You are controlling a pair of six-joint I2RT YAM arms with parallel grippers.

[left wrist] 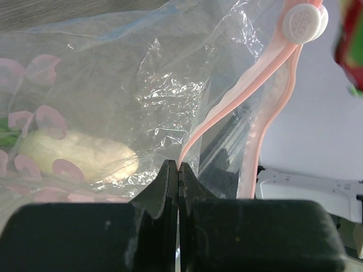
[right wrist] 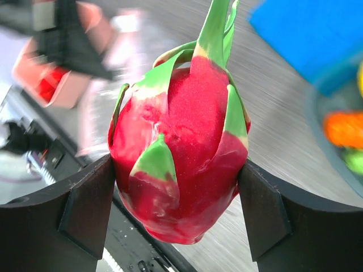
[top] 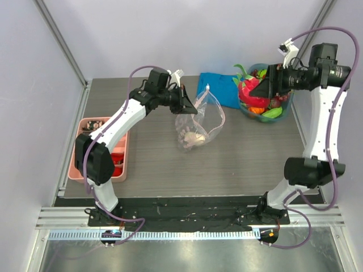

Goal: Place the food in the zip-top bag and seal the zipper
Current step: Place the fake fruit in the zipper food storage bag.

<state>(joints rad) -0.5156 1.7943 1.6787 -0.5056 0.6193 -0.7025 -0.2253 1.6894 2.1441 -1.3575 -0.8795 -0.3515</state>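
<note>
The clear zip-top bag [top: 198, 122] hangs at the table's middle back, mouth held up. My left gripper [top: 190, 105] is shut on its pale-pink zipper strip [left wrist: 238, 93], with the white slider [left wrist: 304, 22] at the strip's far end. A beige food piece [left wrist: 79, 156] lies inside the bag. My right gripper [top: 258, 90] is shut on a red toy dragon fruit with green leaves [right wrist: 178, 147], held above the teal bowl [top: 287, 111] at the back right. More food [top: 271, 111], orange, green and yellow, sits in that bowl.
A folded blue cloth [top: 218, 88] lies at the back between bag and bowl. A pink compartment tray [top: 79, 161] with red pieces stands at the left edge. Grey walls close the table on three sides.
</note>
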